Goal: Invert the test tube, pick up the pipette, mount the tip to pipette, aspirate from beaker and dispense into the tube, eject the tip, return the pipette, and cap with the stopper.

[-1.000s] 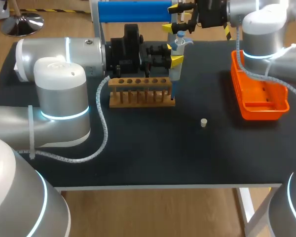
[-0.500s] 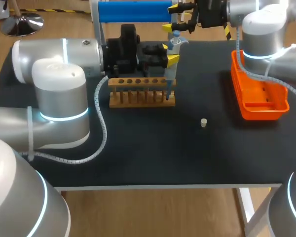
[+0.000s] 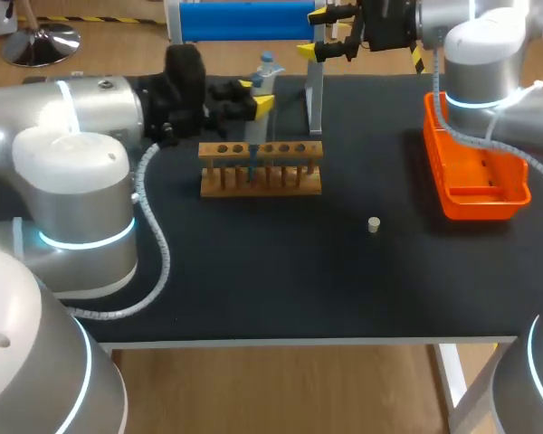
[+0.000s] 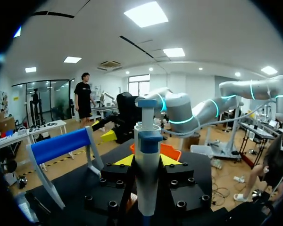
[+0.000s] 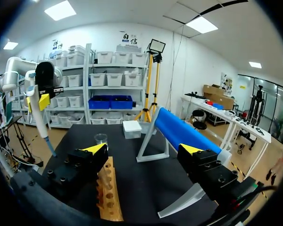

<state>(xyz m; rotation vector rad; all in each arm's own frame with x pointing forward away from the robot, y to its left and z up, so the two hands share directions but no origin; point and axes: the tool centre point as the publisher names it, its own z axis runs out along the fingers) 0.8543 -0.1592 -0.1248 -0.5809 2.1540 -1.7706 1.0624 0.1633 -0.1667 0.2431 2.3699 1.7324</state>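
The pipette (image 4: 146, 165) is cut off at its lower end in the left wrist view.

Your silver-grey arms (image 3: 72, 181) wear glowing cyan rings and spiral-wrapped white cables (image 3: 159, 258); your black, screw-studded claws (image 5: 143, 149) end in yellow tips.

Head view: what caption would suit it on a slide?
Left gripper holds the pipette by the wooden rack; right gripper hangs open at the table's far edge.

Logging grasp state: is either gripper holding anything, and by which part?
Left gripper holds the pipette by its upper body, just below the head. Right gripper is open and holds nothing.
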